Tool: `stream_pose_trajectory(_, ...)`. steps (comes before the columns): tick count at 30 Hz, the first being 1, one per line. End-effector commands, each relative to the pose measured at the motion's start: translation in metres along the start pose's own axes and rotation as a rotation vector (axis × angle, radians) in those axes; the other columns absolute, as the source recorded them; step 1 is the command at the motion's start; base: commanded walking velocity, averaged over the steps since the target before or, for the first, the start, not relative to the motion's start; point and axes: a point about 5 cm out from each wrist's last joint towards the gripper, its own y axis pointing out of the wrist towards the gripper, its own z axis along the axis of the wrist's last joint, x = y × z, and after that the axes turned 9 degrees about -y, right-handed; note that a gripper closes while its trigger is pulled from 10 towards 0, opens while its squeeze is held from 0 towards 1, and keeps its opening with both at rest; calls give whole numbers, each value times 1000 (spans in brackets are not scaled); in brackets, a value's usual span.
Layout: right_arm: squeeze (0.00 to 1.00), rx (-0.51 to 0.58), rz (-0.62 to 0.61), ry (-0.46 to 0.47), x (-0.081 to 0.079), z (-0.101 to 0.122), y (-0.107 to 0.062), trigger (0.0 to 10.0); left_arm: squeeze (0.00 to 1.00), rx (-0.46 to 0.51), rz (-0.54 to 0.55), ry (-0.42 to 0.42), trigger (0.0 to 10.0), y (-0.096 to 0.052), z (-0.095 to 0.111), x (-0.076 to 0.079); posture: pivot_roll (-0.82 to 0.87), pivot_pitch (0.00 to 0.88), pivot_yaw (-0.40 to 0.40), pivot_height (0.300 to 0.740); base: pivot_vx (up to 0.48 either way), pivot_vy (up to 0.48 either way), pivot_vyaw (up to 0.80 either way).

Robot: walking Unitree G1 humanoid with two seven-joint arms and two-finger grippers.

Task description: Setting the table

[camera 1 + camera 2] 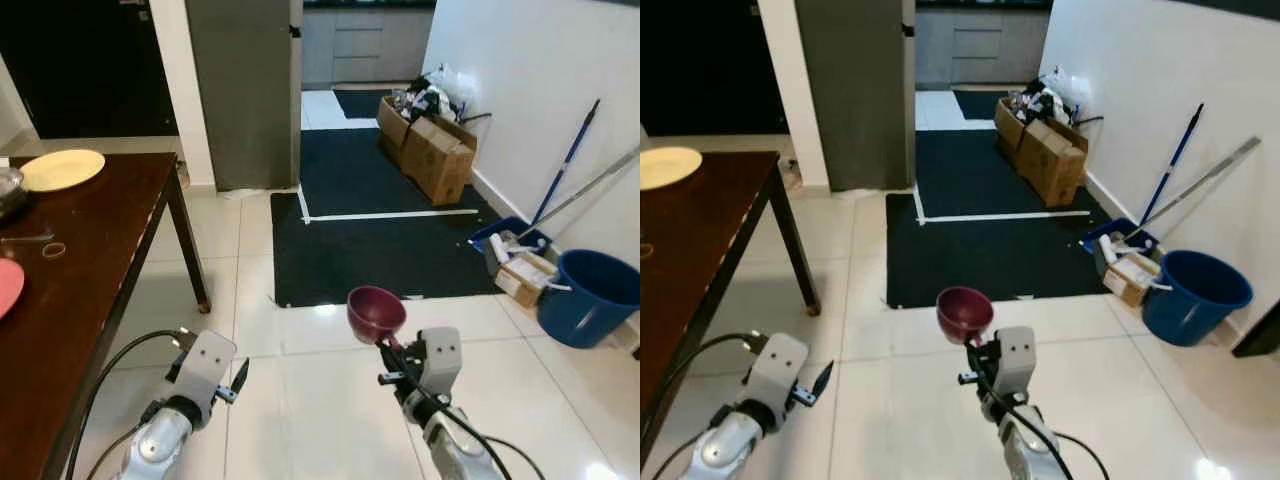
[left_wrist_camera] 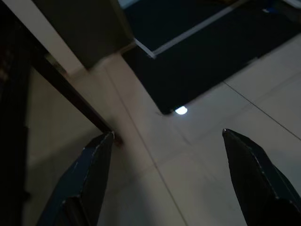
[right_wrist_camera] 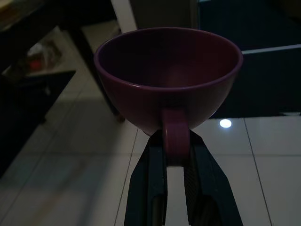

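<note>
From head height we look forward and down over the tiled floor toward the black mat (image 1: 380, 215). Our two eye views share that mat, the table (image 1: 90, 250) to its left and the bucket (image 1: 590, 295) to its right; the right eye sits slightly further right. Our left wrist camera looks close along its spread fingers (image 2: 89, 174) at the mat's near corner. Our right wrist camera looks very closely at the cup (image 3: 168, 77), the mat behind it.
</note>
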Motion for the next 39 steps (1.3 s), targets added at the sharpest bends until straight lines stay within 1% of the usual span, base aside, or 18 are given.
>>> stream_pose_trajectory(1,0,17,-14,-4,1,3,2,10000,0,-22,-10,-3,10000,-1,-3,0,157,0,127,740,480,0,0)
stream_pose_trajectory(8,0,21,-18,-4,0,3,4,10000,0,-11,-13,-1,10000,1,1,-2,155,0,124,740,480,0,0)
stream_pose_trajectory(9,0,21,-13,-14,1,3,3,10000,0,-12,-15,-9,10000,0,0,2,142,12,114,740,480,0,0)
stream_pose_trajectory(11,0,21,-10,-18,1,3,2,10000,0,-13,-17,-13,10000,0,-1,4,141,13,112,740,480,0,0)
stream_pose_trajectory(15,0,26,-18,-33,8,3,-2,10000,0,-16,-25,-31,10000,-2,-3,11,130,24,102,740,480,0,0)
stream_pose_trajectory(17,0,30,-22,-37,10,4,-2,10000,0,-17,-27,-34,10000,-2,-3,12,130,24,102,740,480,0,0)
stream_pose_trajectory(18,0,48,-35,-41,13,9,-2,10000,0,-15,-31,-38,10000,-2,-2,13,127,27,100,740,480,0,0)
stream_pose_trajectory(20,0,56,-40,-42,15,11,-2,10000,0,-14,-32,-39,10000,-2,-2,13,127,27,100,740,480,0,0)
stream_pose_trajectory(26,0,131,-77,-41,22,31,4,10000,0,2,-35,-46,10000,0,3,15,126,27,99,740,480,0,0)
stream_pose_trajectory(29,0,139,-78,-42,22,33,5,10000,0,4,-36,-47,10000,1,4,15,126,27,99,740,480,0,0)
stream_pose_trajectory(31,0,196,-94,-40,26,51,9,10000,0,17,-40,-52,10000,2,7,17,127,26,99,740,480,0,0)
stream_pose_trajectory(33,0,196,-94,-40,26,51,9,10000,0,17,-40,-52,10000,2,7,17,127,26,99,740,480,0,0)
stream_pose_trajectory(36,0,258,-116,-20,29,70,14,10000,0,32,-45,-57,10000,3,12,18,129,23,101,740,480,0,0)
stream_pose_trajectory(39,0,286,-125,-1,30,78,15,10000,0,43,-46,-62,10000,4,17,18,129,23,101,740,480,0,0)
